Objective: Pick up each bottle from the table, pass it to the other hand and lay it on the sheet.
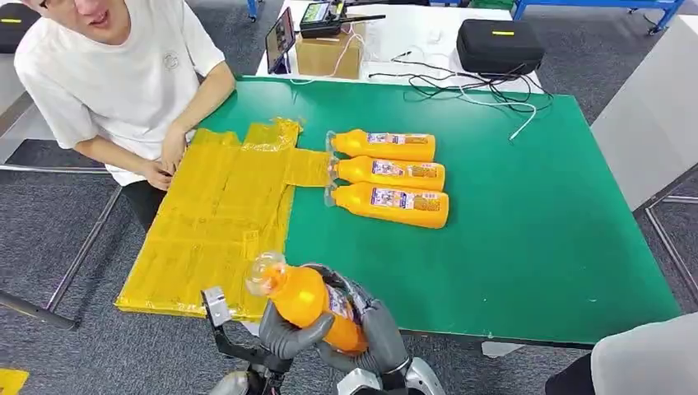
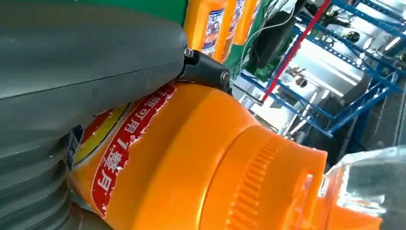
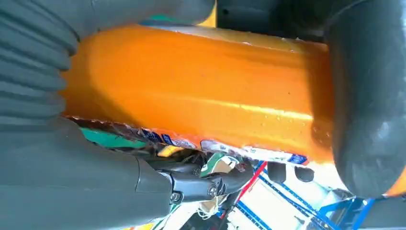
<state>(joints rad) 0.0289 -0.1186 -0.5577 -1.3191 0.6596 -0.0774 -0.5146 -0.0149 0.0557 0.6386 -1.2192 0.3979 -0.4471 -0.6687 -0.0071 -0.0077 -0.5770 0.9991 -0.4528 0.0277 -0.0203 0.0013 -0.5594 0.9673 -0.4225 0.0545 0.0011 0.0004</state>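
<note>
Head view is showing both hands, left [image 1: 290,336] and right [image 1: 380,336], wrapping one orange bottle [image 1: 309,302] above the counter's [image 1: 527,247] near edge beside the sheet [image 1: 206,222]; it is looking full, stiff and glossy, so gripping mid-body seems safest.

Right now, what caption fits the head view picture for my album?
Both robot hands, left hand and right hand, hold an orange bottle near the yellow sheet.
</note>
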